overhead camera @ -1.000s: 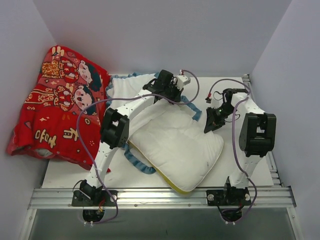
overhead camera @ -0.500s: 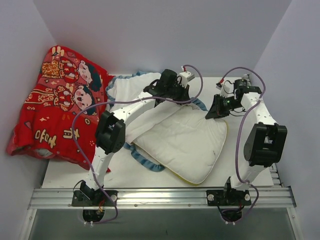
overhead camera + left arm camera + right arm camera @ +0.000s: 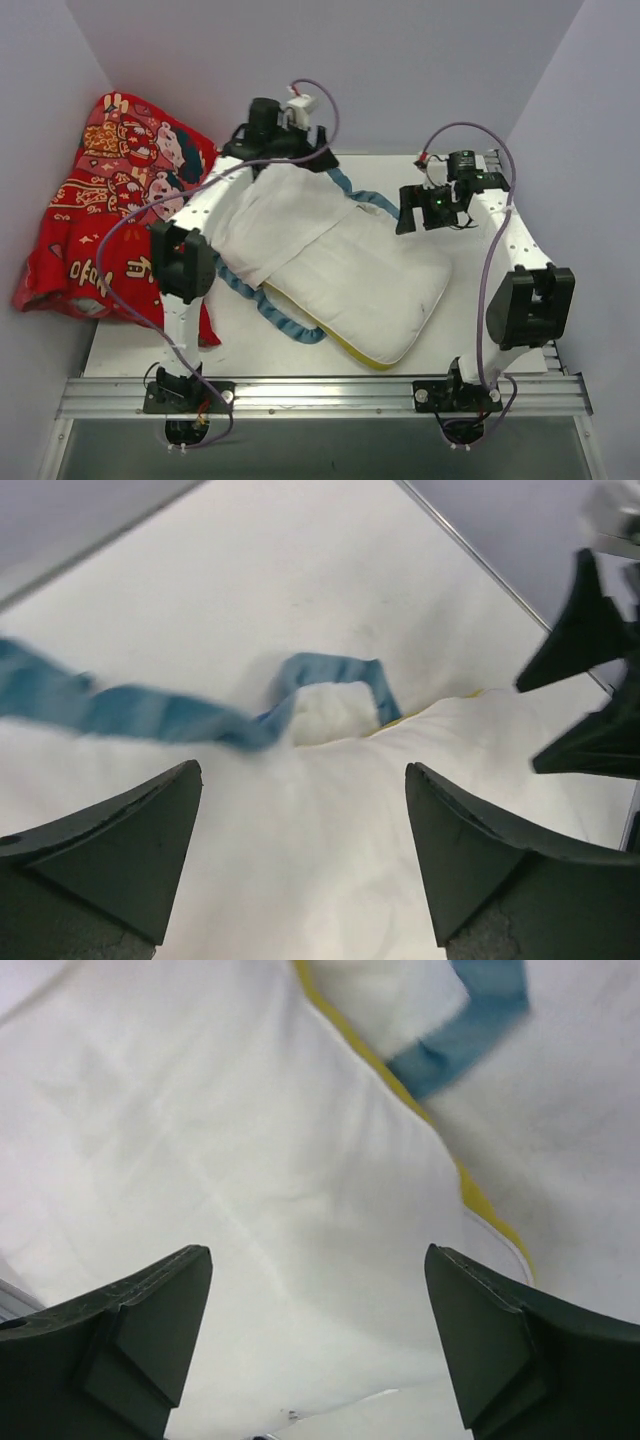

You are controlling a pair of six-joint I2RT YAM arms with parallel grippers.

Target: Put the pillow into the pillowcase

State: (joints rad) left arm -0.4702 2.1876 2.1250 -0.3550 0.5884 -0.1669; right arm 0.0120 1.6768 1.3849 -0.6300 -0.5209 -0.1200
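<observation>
The white pillow (image 3: 370,290) with yellow piping lies slantwise mid-table. Its far left end is under the pillowcase (image 3: 265,215), which shows its white inside and a blue ruffled trim (image 3: 285,320). My left gripper (image 3: 283,158) hangs open over the pillowcase's far edge, holding nothing. In the left wrist view the left gripper (image 3: 300,780) spans white fabric, with the pillowcase's blue trim (image 3: 150,715) beyond. My right gripper (image 3: 420,213) is open above the pillow's far right corner. The right wrist view shows the right gripper (image 3: 318,1260) over the pillow (image 3: 250,1160), near the pillowcase trim (image 3: 470,1030).
A red cartoon-figure cloth (image 3: 110,220) is heaped against the left wall. Pale walls close in the back and both sides. A metal rail (image 3: 320,390) with the arm bases runs along the near edge. The right gripper's dark fingers (image 3: 590,680) show in the left wrist view.
Both grippers have opened, the right letting go of the pillow and the left of the pillowcase, which has dropped over the pillow's far end. The left arm has swung back and left; the right gripper has drawn slightly away.
</observation>
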